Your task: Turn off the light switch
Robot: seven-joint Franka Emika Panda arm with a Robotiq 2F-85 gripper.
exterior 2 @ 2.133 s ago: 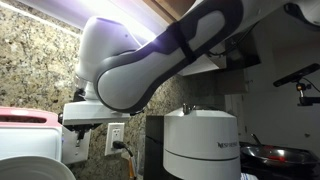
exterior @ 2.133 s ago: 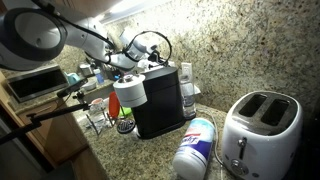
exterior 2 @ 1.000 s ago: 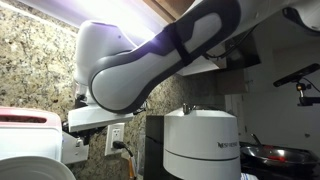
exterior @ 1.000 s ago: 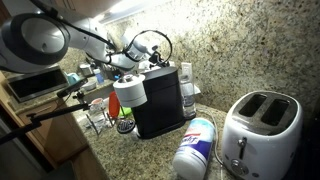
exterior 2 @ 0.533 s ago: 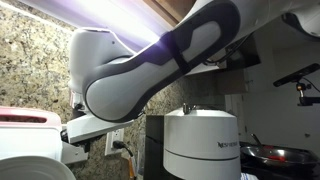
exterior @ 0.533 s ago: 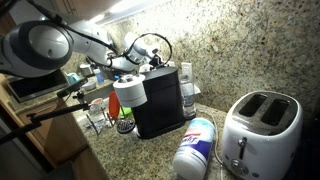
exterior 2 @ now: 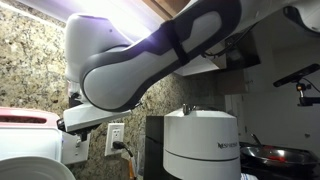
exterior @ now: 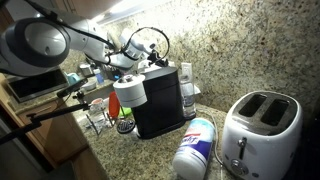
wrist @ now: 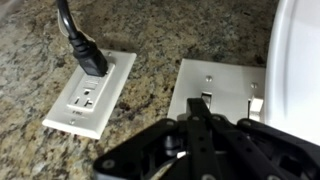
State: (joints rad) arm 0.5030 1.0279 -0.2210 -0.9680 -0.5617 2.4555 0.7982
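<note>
The white light switch plate (wrist: 222,88) sits on the speckled granite wall in the wrist view, with one toggle (wrist: 206,99) near its middle and another (wrist: 254,104) at its right edge. My gripper (wrist: 198,102) comes in from the bottom with its black fingers pressed together. Its tip is right at the lower end of the middle toggle; I cannot tell if it touches. In an exterior view the gripper (exterior: 150,52) is up against the wall behind the black coffee machine (exterior: 160,100). In an exterior view the switch plate shows below the gripper.
A white outlet (wrist: 88,97) with a black plug (wrist: 90,58) is left of the switch. A white cutting board crowds the switch's right side. A white toaster (exterior: 260,130), a wipes canister (exterior: 196,148) and bottles (exterior: 122,115) stand on the counter.
The arm's wrist has barely moved in an exterior view. The objects on the counter have not moved.
</note>
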